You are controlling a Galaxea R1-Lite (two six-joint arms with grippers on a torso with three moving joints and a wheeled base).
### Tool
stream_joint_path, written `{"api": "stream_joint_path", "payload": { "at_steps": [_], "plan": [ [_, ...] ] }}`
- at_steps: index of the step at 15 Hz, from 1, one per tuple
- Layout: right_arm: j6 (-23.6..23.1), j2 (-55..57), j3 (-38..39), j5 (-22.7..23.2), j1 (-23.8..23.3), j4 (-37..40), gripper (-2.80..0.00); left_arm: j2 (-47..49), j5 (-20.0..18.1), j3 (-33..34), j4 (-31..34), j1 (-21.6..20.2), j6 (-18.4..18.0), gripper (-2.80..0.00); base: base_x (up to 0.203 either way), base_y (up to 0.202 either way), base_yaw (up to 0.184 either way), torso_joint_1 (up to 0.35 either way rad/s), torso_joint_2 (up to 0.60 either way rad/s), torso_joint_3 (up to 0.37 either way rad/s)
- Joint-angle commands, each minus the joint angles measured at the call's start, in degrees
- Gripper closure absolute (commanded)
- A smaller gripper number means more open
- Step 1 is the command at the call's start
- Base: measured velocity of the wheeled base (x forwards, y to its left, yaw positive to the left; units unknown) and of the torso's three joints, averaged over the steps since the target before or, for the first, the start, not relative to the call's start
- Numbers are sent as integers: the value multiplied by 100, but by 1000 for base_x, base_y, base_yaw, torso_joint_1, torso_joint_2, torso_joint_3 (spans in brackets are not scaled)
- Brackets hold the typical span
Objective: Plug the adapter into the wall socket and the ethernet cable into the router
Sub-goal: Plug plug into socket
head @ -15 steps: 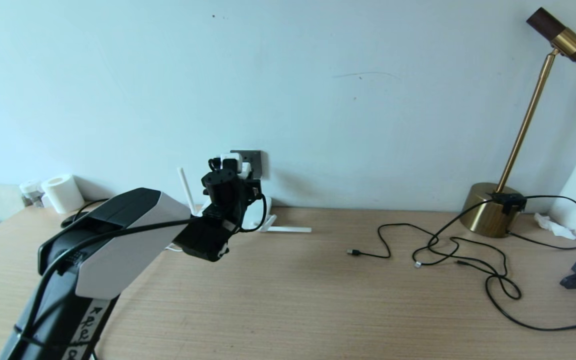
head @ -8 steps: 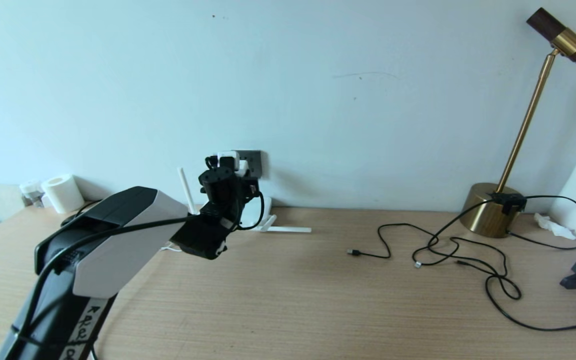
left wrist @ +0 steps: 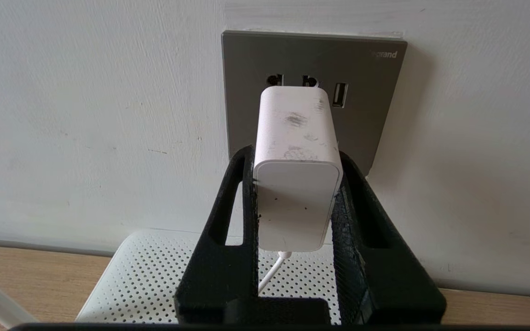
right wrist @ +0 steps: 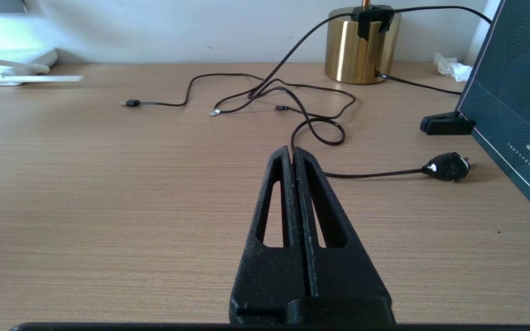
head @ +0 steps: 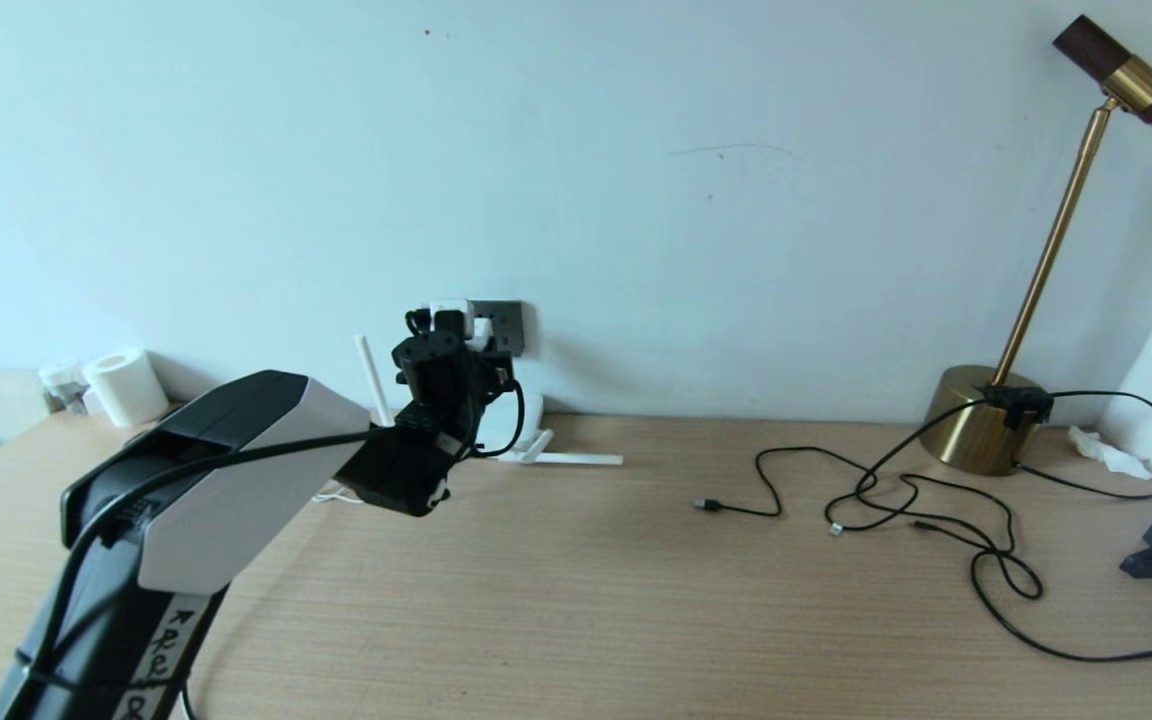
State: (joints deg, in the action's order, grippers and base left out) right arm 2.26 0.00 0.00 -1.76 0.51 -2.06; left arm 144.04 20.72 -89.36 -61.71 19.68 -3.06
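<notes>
Squeezed between the fingers of the left gripper (left wrist: 295,158), the adapter (left wrist: 296,184) was held up against the dark wall socket (left wrist: 361,119), above the white router (left wrist: 145,280) on the table (head: 636,600). The right gripper (right wrist: 292,154) was kept low over the table, pressed shut on nothing, near thin black cables (right wrist: 311,124).

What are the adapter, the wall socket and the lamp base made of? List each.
Adapter: apparently matte white plastic, smooth and scuffed with grey smudges.
Wall socket: dark grey plate, satin finish; plastic or coated metal, hard to tell.
Lamp base: likely brass-toned metal, shiny with reflections.
</notes>
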Motion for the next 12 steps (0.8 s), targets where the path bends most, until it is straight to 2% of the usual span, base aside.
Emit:
{"api": "stream_joint_path", "payload": {
  "at_steps": [1,12],
  "plan": [
    [3,0,62,0,2,-5,0,18,11,-20,-34,-8,-2,0,0,0,0,0,0,0],
    [3,0,62,0,2,-5,0,54,-139,-96,115,-66,-2,0,0,0,0,0,0,0]
  ]
}}
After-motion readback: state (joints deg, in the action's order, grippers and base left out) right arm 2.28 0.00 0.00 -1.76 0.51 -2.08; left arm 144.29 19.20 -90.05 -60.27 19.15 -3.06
